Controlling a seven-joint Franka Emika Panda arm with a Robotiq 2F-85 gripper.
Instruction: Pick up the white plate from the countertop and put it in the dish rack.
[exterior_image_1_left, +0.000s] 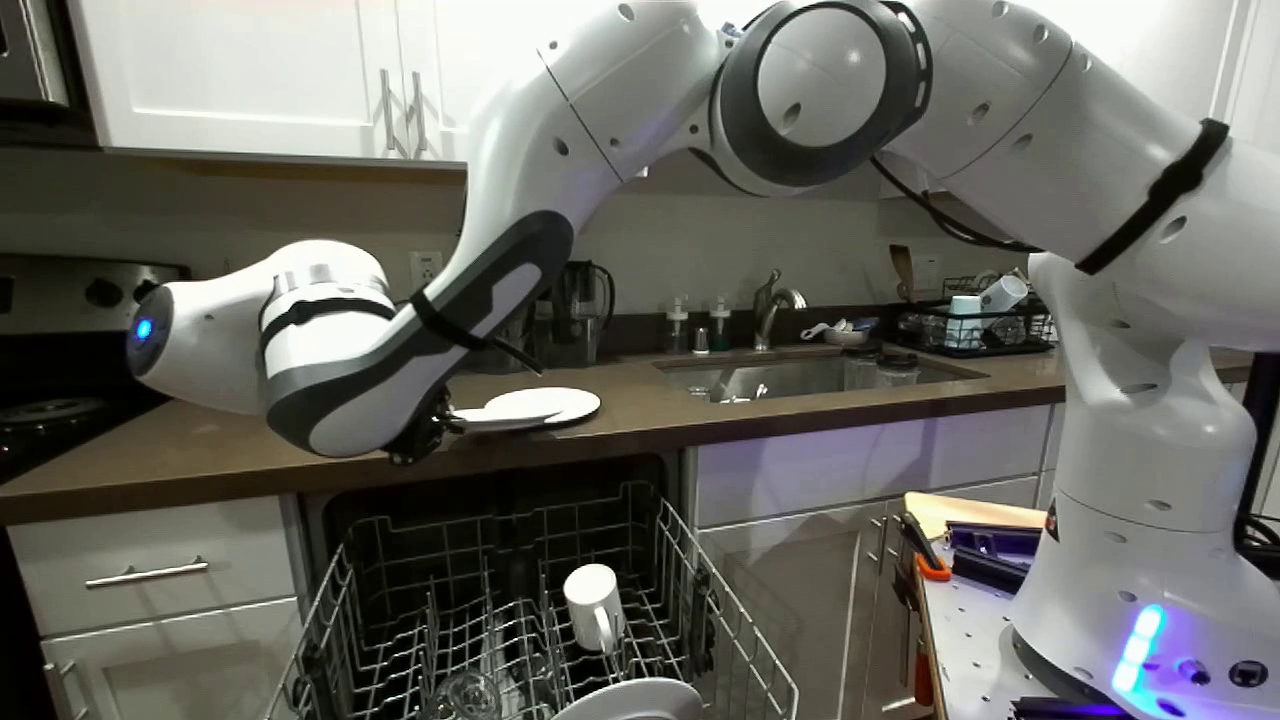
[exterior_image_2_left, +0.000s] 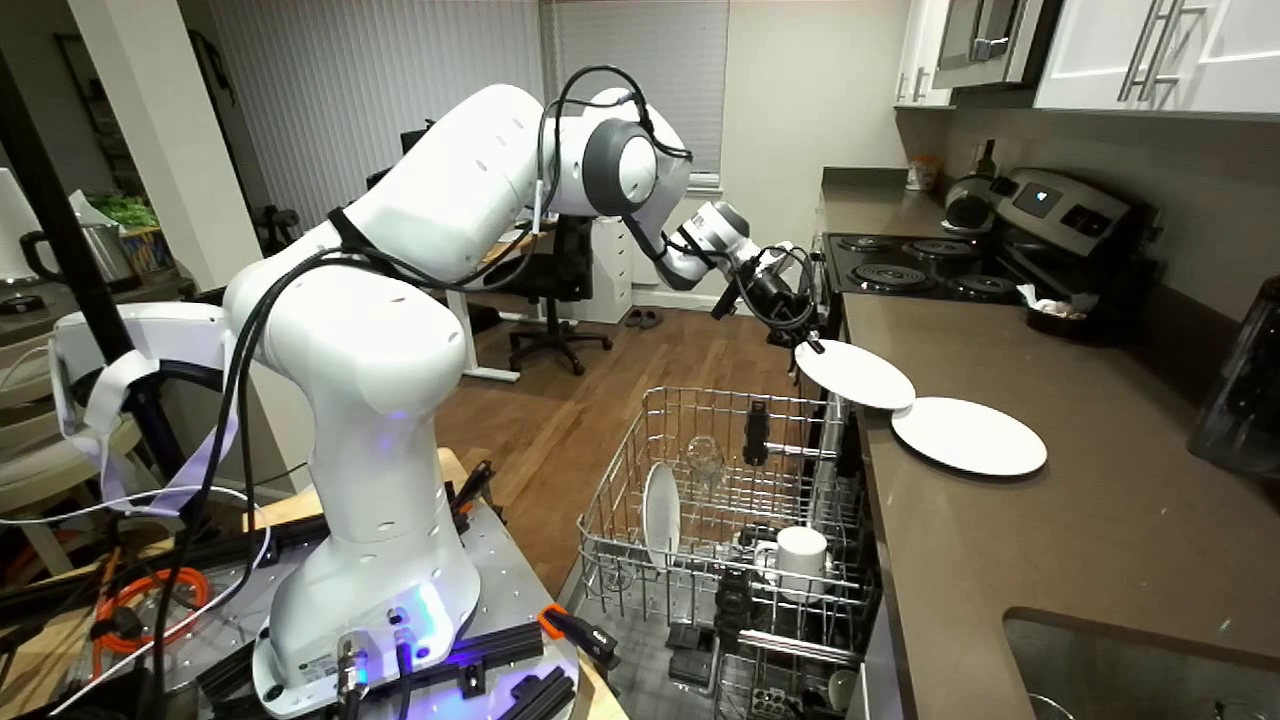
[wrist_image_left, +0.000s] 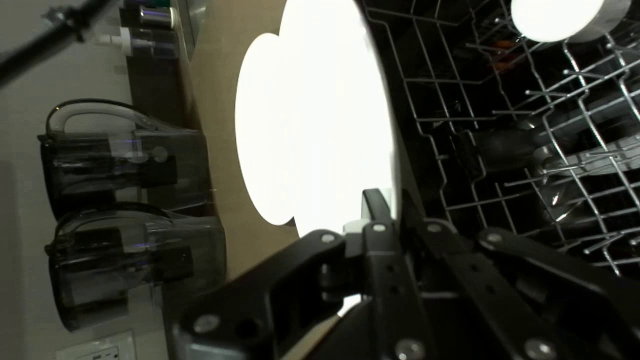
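Countertop (exterior_image_2_left: 1090, 560): long, dark brown-grey.
Panda arm (exterior_image_1_left: 825, 90): arched, elbow high; the forearm slopes down to a low wrist near the countertop's front edge.
Dish rack (exterior_image_1_left: 400, 635): pale grey wire, below countertop height; another plate (exterior_image_2_left: 660, 515) stands on edge in it.
White plate (exterior_image_2_left: 855, 375): over the countertop's front edge — a stretch of rim sits between the jaws; the rest reaches out beyond the fingertips.
Countertop plate (exterior_image_2_left: 968, 440): flat on the countertop, partly covered by the white plate in the wrist view; whether they touch, I cannot tell.
Robotiq gripper (wrist_image_left: 392, 205): jaws nearly together, clasping the rim — one finger over the upper face; the other past the edge, partly hidden.
White mug (exterior_image_2_left: 801, 557): in the dish rack.
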